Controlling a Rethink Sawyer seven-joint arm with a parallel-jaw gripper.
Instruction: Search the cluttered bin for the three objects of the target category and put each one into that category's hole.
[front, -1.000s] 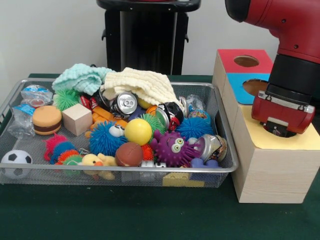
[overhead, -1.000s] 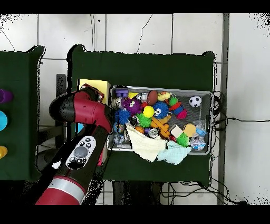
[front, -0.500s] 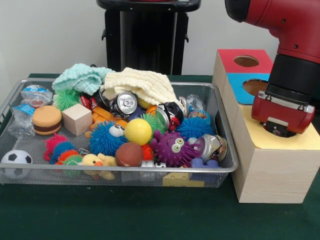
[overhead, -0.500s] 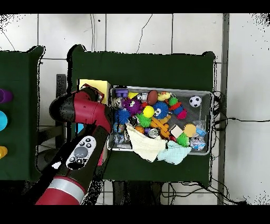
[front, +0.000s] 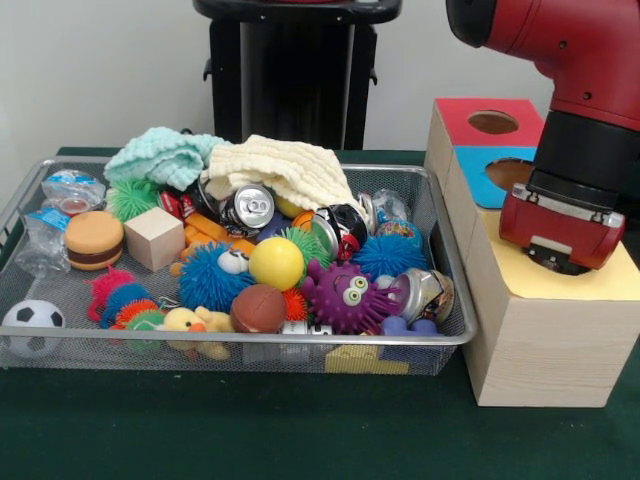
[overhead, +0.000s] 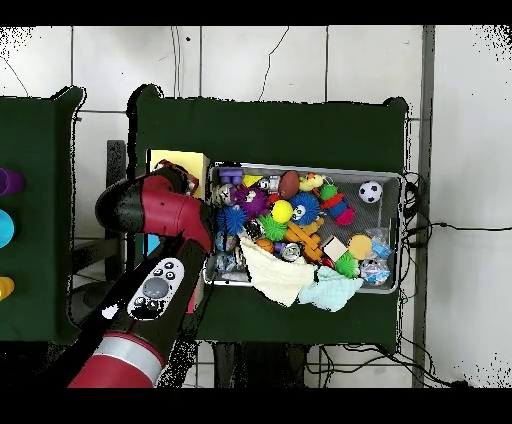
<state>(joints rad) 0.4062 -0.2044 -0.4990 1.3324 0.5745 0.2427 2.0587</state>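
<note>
A wire mesh bin (front: 452, 262) holds a jumble: crushed cans (front: 248, 208), spiky rubber balls (front: 206, 276), a purple spiky toy with eyes (front: 347, 296), a yellow ball (front: 276, 263), a small brown football (front: 258, 308), a soccer ball (front: 32, 322), a wooden cube (front: 154, 237) and crumpled plastic bottles (front: 70, 190). To its right stands the wooden sorting box (front: 540, 350) with a red hole (front: 493, 122), a blue hole (front: 510, 172) and a yellow top (front: 600, 282). My gripper (front: 556, 262) reaches down through the yellow top, hiding that hole. Nothing shows in its grasp.
A cream cloth (front: 290, 168) and a mint cloth (front: 165, 155) lie heaped at the bin's back. In the overhead view my red arm (overhead: 160, 210) covers most of the box (overhead: 178, 160) beside the bin (overhead: 400, 230). Coloured items (overhead: 5, 228) sit on another table at the left.
The arm's end has shifted very slightly toward the bin, at the yellow top. The things in the bin have not moved.
</note>
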